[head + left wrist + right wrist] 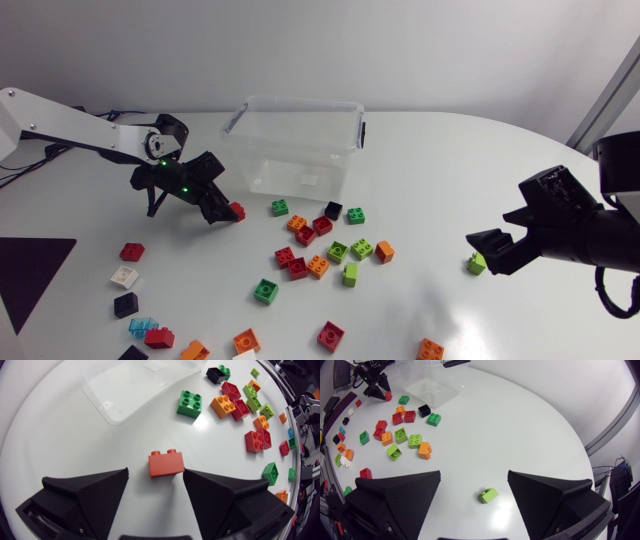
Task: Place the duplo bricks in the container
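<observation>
- Left hand [155, 476]: fingers spread; red brick [166, 462] stands on the table between them, against one finger and clear of the other
- Right hand [474, 476]: fingers spread; lime brick [489, 495] lies on the table under the gap, untouched
- Clear container [300, 103]: near the table's far edge, beyond the left hand

**Figure. The table at which I worked, seen from above.**
The table [450, 170] was white, smooth and faintly glossy, and its far edge curved round and away on my right side. Light fell evenly from overhead, so shadows on the surface were short and soft. A pale sheen [440, 305] lay on the tabletop toward the near right. A dark triangular patch [30, 265] sat at the near left. I could not tell whether it lay on the table or marked a gap at its edge.
</observation>
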Action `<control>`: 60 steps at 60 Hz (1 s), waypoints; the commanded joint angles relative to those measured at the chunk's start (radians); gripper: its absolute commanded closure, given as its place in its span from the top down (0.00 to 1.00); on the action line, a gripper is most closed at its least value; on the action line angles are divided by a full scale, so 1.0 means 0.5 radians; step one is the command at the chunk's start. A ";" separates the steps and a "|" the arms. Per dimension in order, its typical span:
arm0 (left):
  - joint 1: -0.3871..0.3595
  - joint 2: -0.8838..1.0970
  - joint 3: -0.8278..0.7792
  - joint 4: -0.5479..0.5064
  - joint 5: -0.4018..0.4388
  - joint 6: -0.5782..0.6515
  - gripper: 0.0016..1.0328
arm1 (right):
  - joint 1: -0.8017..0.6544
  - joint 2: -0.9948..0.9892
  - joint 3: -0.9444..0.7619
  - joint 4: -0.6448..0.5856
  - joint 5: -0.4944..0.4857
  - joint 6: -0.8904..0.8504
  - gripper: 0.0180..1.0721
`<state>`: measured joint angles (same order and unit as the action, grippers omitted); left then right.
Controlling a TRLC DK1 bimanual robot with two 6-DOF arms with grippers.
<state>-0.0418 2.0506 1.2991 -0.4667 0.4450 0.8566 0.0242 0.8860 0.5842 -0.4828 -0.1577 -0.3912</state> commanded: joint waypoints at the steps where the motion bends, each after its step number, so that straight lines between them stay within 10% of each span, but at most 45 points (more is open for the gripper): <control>1: -0.030 0.041 -0.021 0.059 0.021 -0.020 0.65 | -0.012 0.026 -0.079 0.033 -0.010 -0.043 0.92; 60: -0.107 -0.098 -0.181 0.145 -0.160 -0.191 0.31 | -0.055 -0.011 -0.064 0.054 0.027 -0.101 0.89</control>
<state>-0.0967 2.0415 1.2404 -0.3733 0.3588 0.7815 0.0059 0.8810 0.5529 -0.4458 -0.1501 -0.4206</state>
